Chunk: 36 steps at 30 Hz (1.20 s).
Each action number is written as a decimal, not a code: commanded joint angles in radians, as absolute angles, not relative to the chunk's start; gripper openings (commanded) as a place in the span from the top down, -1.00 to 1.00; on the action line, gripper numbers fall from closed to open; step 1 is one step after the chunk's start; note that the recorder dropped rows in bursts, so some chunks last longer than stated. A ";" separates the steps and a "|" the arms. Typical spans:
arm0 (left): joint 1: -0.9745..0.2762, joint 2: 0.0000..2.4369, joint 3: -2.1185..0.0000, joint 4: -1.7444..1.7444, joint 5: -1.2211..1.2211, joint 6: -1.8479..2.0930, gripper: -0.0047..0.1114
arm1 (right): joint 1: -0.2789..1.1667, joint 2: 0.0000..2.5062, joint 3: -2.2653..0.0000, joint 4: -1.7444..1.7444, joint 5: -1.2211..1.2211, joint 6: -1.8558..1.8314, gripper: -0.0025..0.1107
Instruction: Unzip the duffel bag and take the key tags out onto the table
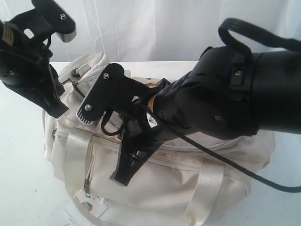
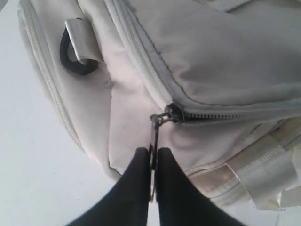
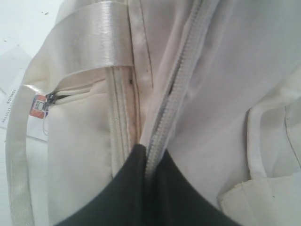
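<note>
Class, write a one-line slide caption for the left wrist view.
Left gripper pinching the zipper pull of the cream duffel bag.

cream duffel bag (image 1: 178,183), white table (image 1: 23,179), black strap ring (image 2: 81,69), grey zipper pull (image 2: 154,134)

exterior: front, slightly raised, mid-range, faces whole bag (image 1: 164,188) | left wrist: close, along left tool (image 2: 153,154) to zip pull (image 2: 154,136) | right wrist: close, along right tool (image 3: 145,151) to top zip (image 3: 171,94) | shared: bag

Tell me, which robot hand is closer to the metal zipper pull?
Left. The left gripper is clamped on the zipper pull itself. The right gripper pinches the zipper teeth of the duffel bag farther along, away from the pull.
</note>
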State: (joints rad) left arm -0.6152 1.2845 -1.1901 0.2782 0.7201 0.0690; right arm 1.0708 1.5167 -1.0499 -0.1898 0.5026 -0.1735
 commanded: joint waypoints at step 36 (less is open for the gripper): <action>-0.528 1.536 -1.570 0.135 0.948 0.245 0.92 | 1.075 1.516 -1.021 -0.176 0.615 -0.124 0.96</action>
